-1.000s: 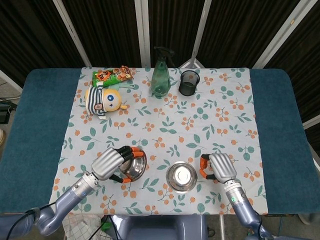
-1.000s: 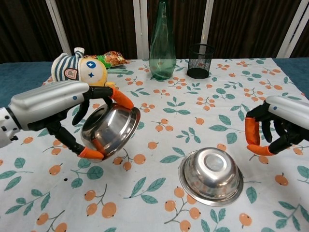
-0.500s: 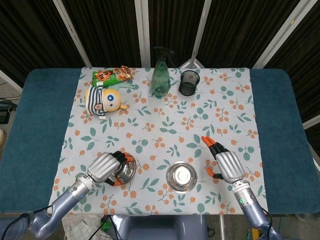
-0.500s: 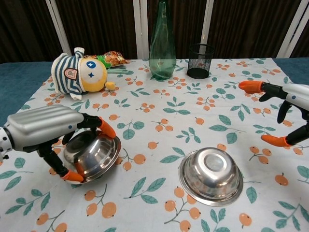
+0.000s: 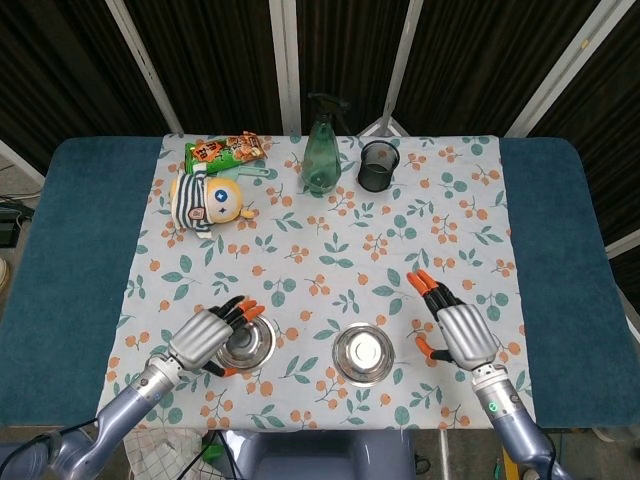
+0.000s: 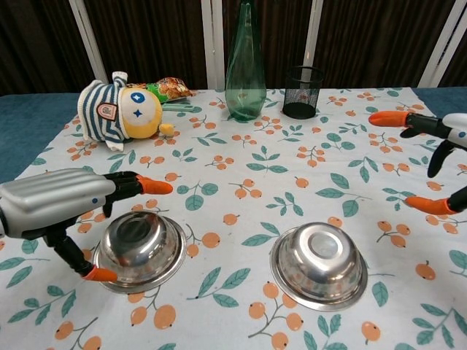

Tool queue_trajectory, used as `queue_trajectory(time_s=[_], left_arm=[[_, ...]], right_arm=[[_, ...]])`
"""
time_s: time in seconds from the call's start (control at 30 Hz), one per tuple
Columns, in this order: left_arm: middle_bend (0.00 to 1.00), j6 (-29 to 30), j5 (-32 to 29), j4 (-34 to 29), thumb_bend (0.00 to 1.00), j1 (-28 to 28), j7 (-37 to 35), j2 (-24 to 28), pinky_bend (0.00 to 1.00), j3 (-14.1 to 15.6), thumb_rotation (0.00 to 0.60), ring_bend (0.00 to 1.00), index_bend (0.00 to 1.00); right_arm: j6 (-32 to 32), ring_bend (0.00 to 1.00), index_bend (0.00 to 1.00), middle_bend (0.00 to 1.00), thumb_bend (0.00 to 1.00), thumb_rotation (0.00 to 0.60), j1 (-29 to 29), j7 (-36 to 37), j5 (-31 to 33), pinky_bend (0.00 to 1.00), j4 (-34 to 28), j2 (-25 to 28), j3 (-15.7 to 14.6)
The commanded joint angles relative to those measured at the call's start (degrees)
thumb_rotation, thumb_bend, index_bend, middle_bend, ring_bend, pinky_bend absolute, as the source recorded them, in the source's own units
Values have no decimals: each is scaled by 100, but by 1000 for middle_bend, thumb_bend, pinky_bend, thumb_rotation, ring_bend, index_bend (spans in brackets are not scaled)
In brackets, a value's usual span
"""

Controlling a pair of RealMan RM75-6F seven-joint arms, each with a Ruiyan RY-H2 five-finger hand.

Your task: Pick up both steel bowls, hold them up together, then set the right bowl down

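Two steel bowls lie upside down on the floral cloth near its front edge: the left bowl [image 5: 246, 343] [image 6: 139, 248] and the right bowl [image 5: 363, 352] [image 6: 318, 264]. My left hand [image 5: 203, 337] [image 6: 62, 208] hovers at the left bowl's left side with fingers spread above and beside it, holding nothing. Over to the right of the right bowl, my right hand [image 5: 460, 330] [image 6: 438, 164] is well apart from it, fingers spread wide and empty.
At the back of the cloth [image 5: 420, 240] stand a green glass bottle [image 5: 321, 150] [image 6: 245, 62] and a black mesh cup [image 5: 378, 164] [image 6: 301, 92]. A plush doll [image 5: 208, 199] [image 6: 120, 109] and a snack packet [image 5: 228, 151] lie at the back left.
My left hand lowered the tilted left bowl onto the cloth and let go, spreading its fingers. My right hand opened from a curl and drew away to the right.
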Motion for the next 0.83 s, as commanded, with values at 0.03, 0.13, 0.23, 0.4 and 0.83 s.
queue_trajectory(time_s=[0.03, 0.13, 0.23, 0.4, 0.83], left_arm=[[0, 208, 187, -162, 97, 72, -193, 129, 237, 27, 245, 0, 0], [0, 361, 381, -384, 93, 118, -413, 322, 197, 85, 217, 0, 0], [0, 945, 676, -769, 100, 369, -509, 775, 151, 182, 211, 0, 0], [0, 1630, 680, -1152, 125, 976, -63, 1331, 146, 480, 264, 0, 0], [0, 3396, 1151, -1111, 125, 2278, 925, 1345, 141, 696, 313, 0, 0]], right_arm=[[67, 78, 0, 22, 344, 600, -54, 13, -72, 368, -86, 79, -13], [151, 51, 0, 3, 344, 600, -152, 101, -162, 342, -233, 224, -65], [439, 13, 0, 0, 344, 600, -360, -20, -461, 284, -413, 616, -235], [874, 0, 0, 0, 344, 600, -746, -222, -825, 153, -647, 1180, -561], [2566, 0, 0, 0, 345, 600, -1934, -1204, -898, 52, 164, 1084, -574]])
